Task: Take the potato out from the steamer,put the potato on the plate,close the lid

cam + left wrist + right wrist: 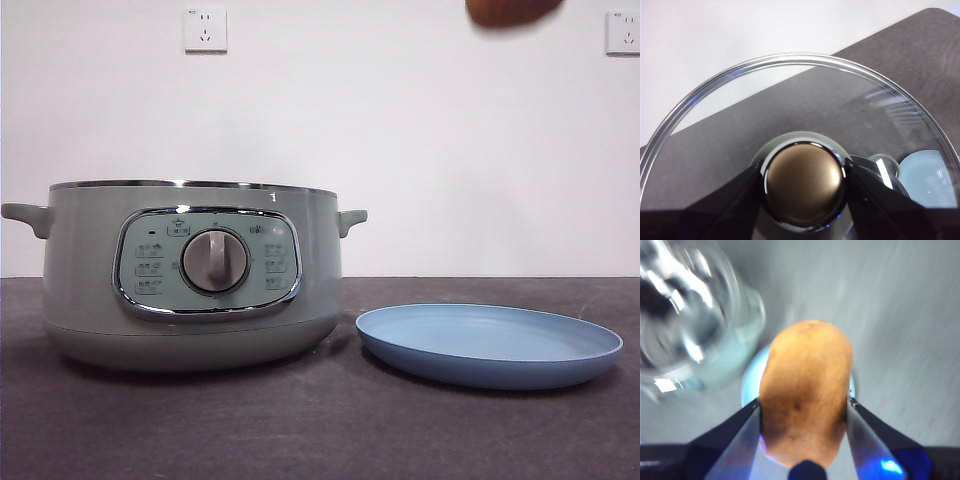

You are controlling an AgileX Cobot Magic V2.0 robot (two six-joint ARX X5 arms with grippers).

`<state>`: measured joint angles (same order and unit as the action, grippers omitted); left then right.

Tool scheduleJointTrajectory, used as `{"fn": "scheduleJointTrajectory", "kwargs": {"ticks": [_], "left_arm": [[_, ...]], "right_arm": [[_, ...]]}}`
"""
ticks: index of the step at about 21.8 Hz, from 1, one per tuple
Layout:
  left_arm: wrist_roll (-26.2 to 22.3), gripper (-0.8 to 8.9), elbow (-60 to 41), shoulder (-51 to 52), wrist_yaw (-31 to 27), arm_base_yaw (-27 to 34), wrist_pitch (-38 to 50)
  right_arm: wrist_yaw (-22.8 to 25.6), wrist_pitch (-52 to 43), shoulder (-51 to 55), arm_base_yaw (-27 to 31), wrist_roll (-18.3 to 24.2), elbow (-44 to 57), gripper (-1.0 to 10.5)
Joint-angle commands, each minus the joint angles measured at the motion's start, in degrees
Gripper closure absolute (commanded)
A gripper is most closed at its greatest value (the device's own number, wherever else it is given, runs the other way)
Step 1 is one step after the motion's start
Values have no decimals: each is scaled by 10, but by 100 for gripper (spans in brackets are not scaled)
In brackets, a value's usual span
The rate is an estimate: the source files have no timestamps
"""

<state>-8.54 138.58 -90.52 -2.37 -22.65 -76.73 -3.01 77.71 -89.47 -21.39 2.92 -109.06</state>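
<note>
The sage-green steamer (195, 275) stands open at the left of the table, with no lid on it. The light-blue plate (490, 345) lies to its right. My right gripper (802, 412) is shut on the orange-brown potato (805, 390) and holds it high above the plate (747, 385); the potato's underside shows at the top edge of the front view (510, 10). My left gripper (804, 182) is shut on the knob (804, 182) of the glass lid (790, 100) and holds it up in the air. The plate also shows through the lid (927, 175).
The dark table (320, 430) runs to a white wall with two sockets (205, 30). In the right wrist view the steamer and the held lid are a blur (690, 325) beside the plate.
</note>
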Motion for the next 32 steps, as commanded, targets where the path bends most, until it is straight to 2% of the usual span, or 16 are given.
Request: {"fn": "scheduleJointTrajectory", "kwargs": {"ticks": [1, 8, 12, 14, 15, 18, 20, 27, 32], "left_arm": [[-1, 821, 6, 4, -1, -1, -20], [-1, 821, 6, 3, -1, -1, -23], [-1, 821, 6, 3, -1, -1, -22], [-1, 821, 6, 2, -1, -1, -22], [-1, 821, 6, 2, -1, -1, -22], [-1, 821, 5, 2, -1, -1, -22], [-1, 821, 5, 0, -1, -1, -22], [-4, 821, 5, -10, -1, -1, -17], [-5, 821, 5, -18, 6, -1, -6]], "right_arm": [[-1, -33, -21, 0, -6, 82, 963], [-1, -282, -63, -2, -26, 360, 963], [-1, -369, -80, -2, -26, 450, 963], [-1, -376, -85, -2, -27, 456, 955], [-1, -380, -85, -2, -28, 456, 870], [-1, -385, -85, -1, -35, 456, 507], [-1, -386, -85, -1, -35, 455, 404], [-3, -360, -54, -1, -38, 431, 410], [-44, -320, 7, -2, -45, 401, 410]]}}
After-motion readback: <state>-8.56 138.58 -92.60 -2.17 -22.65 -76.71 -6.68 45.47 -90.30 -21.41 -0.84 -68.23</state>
